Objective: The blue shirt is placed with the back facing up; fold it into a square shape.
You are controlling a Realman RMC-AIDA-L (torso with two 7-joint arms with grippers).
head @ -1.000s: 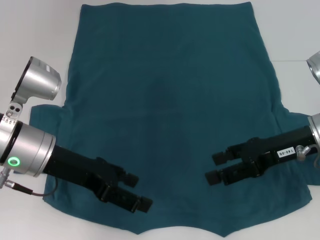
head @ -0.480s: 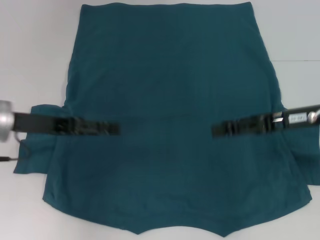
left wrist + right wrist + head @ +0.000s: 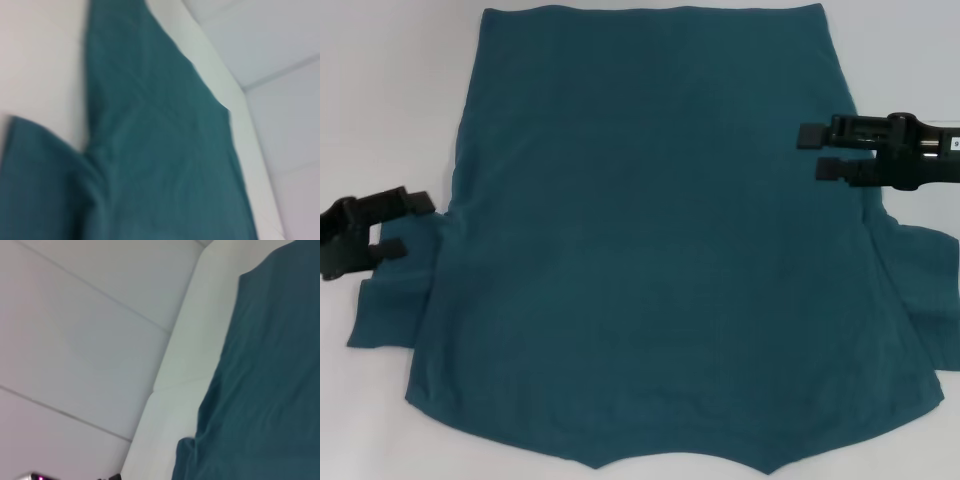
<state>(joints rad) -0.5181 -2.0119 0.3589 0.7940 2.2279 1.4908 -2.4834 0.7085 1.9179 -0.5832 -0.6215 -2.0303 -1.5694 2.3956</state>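
Plain teal-blue shirt (image 3: 650,240) – black grippers – white table (image 3: 390,90).

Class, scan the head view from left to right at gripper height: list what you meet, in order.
left gripper → blue shirt → right gripper, over the shirt's right edge.

Bright, even light; blurred wrist views

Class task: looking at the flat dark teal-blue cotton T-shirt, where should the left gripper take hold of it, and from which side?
Probably the left sleeve of the dark teal-blue cotton T-shirt, approached from the robot's left: it juts out past the body, right beside the open left gripper.
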